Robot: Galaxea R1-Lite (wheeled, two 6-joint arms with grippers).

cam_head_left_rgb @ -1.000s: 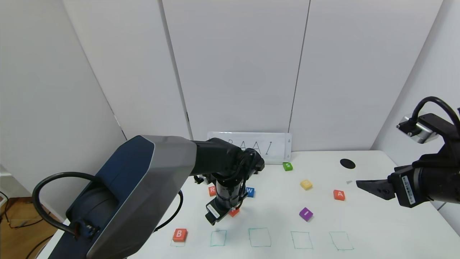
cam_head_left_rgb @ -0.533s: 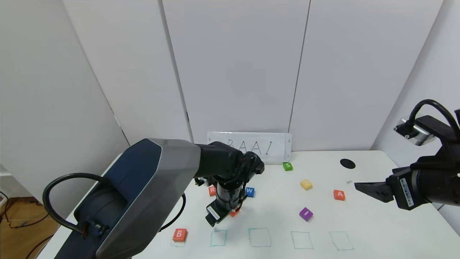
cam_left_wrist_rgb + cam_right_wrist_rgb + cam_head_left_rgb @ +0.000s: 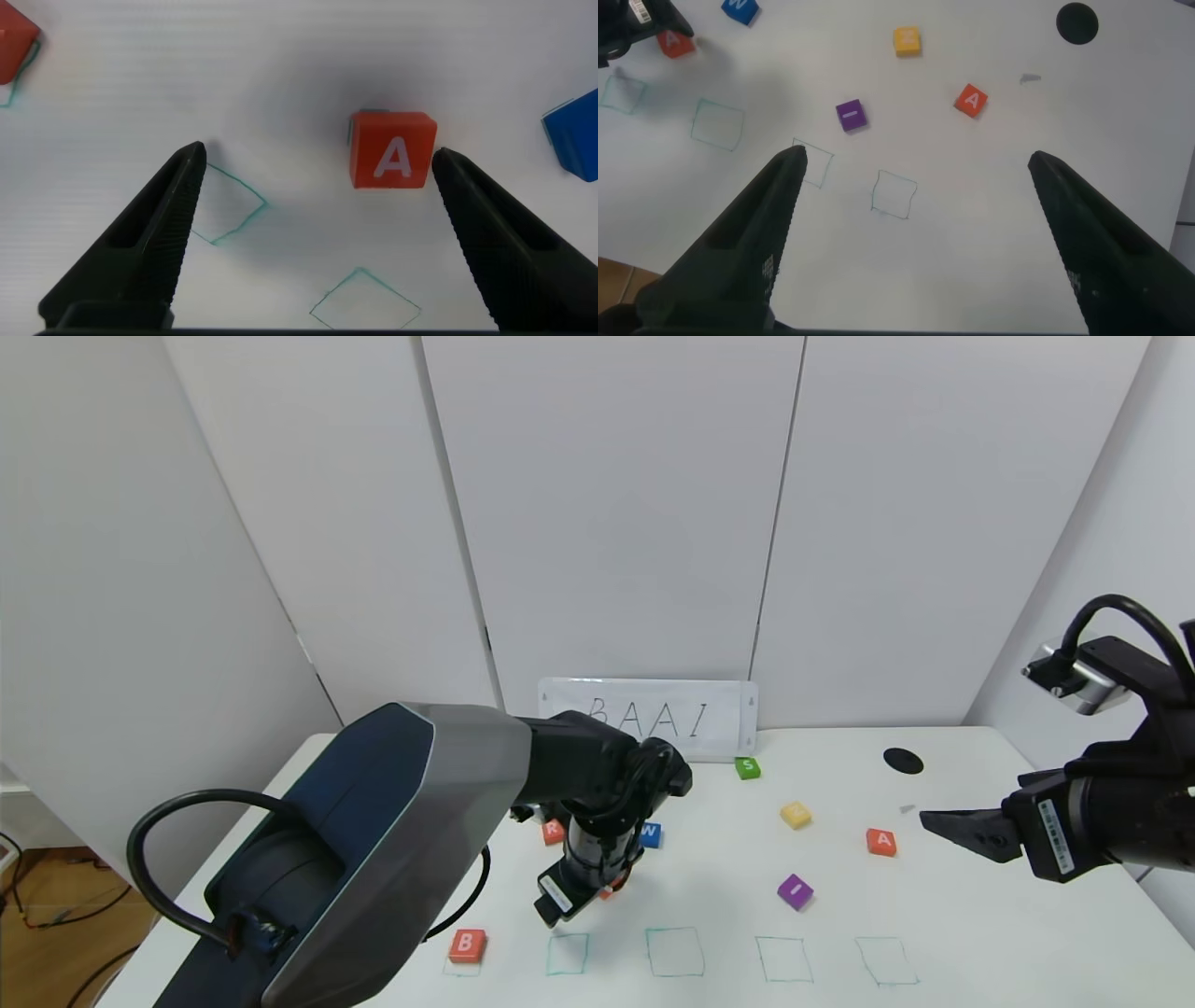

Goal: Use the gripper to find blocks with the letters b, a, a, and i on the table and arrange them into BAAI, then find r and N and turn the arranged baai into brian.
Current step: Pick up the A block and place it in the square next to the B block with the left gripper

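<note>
The white table (image 3: 980, 915) carries a row of green square outlines (image 3: 674, 952). The orange-red B block (image 3: 467, 945) sits on the leftmost outline. My left gripper (image 3: 571, 899) hangs open just above the table; an orange-red A block (image 3: 392, 149) lies between its fingers, close to one fingertip (image 3: 447, 168), not gripped. Its edge shows in the head view (image 3: 611, 891). The second A block (image 3: 880, 841) and the purple I block (image 3: 794, 891) lie loose at the right. The R block (image 3: 553, 831) is partly hidden behind the left arm. My right gripper (image 3: 934, 821) hovers open and empty at the right.
A blue W block (image 3: 650, 833), a green S block (image 3: 747, 767) and a yellow block (image 3: 795, 815) lie mid-table. A black spot (image 3: 903, 761) is at the back right. A white sign reading BAAI (image 3: 649, 717) stands against the wall.
My left gripper has sunk a little over the A block. My right gripper has barely moved.
</note>
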